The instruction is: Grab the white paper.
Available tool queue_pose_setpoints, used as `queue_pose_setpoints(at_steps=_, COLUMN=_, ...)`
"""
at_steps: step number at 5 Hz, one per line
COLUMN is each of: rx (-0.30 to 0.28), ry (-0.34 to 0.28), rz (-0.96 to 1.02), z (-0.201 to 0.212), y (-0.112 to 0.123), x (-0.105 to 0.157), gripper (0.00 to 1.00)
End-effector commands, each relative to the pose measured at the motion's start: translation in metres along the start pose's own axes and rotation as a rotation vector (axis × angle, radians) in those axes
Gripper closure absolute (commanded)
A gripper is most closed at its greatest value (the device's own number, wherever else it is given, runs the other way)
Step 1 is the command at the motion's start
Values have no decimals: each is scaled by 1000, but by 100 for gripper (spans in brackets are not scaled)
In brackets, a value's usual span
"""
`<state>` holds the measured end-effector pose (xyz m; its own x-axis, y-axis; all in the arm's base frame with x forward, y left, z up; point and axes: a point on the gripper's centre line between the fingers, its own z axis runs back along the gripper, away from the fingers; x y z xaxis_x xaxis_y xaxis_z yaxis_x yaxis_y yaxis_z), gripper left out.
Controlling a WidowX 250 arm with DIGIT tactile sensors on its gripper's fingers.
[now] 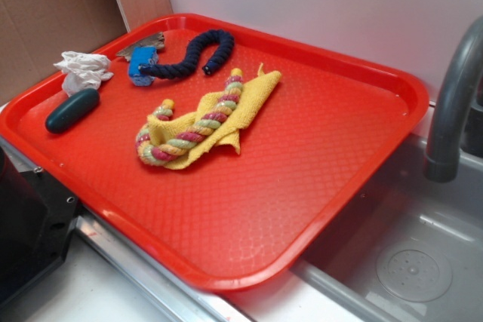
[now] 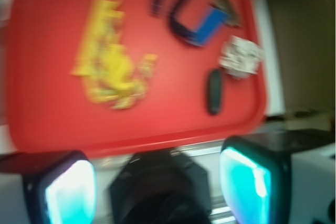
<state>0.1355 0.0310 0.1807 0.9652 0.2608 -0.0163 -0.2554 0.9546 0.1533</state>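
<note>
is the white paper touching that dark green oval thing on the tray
Looks like it. The exterior view shows no strip of red tray between the white paper and the dark green oval just below it.

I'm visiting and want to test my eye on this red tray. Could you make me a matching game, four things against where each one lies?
Things:
1. white paper
2. dark teal oval object
3. navy rope
4. yellow cloth

Places:
A. near the tray's middle, under a multicoloured rope
B. far left corner of the tray, by the rim
C. along the back of the tray, curved, one end by a blue item
D. just in front of the white paper, by the left rim

Pairs: 1-B, 2-D, 3-C, 4-A
</note>
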Motion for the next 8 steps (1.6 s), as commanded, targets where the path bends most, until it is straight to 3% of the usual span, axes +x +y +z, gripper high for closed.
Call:
queue_pose_setpoints(at_steps=1, rx=40, ry=-129, rz=475, z=-56, y=51, x=51, gripper=0)
queue_pose_setpoints(at_steps=2, rx=11, ry=-237, rz=749, z=-66, y=55, x=73, gripper=0)
queue_pose_setpoints(at_steps=3, rx=-22, ry=-257, rz=803, z=-91, y=69, x=92, gripper=0)
queue_pose_setpoints(at_steps=4, rx=39, ry=-242, rz=853, z=-115, y=87, x=90, gripper=0)
queue_pose_setpoints(at_steps=6, rx=34, ry=-133, rz=851, z=-153, y=106, x=74, gripper=0)
queue_pose_setpoints(at_steps=7, rx=-4, ry=-128, rz=784, z=-174, y=106, x=76, gripper=0)
queue_pose_setpoints(at_steps=8, rx=-62, ry=-187, rz=707, z=-181, y=93, x=83, gripper=83)
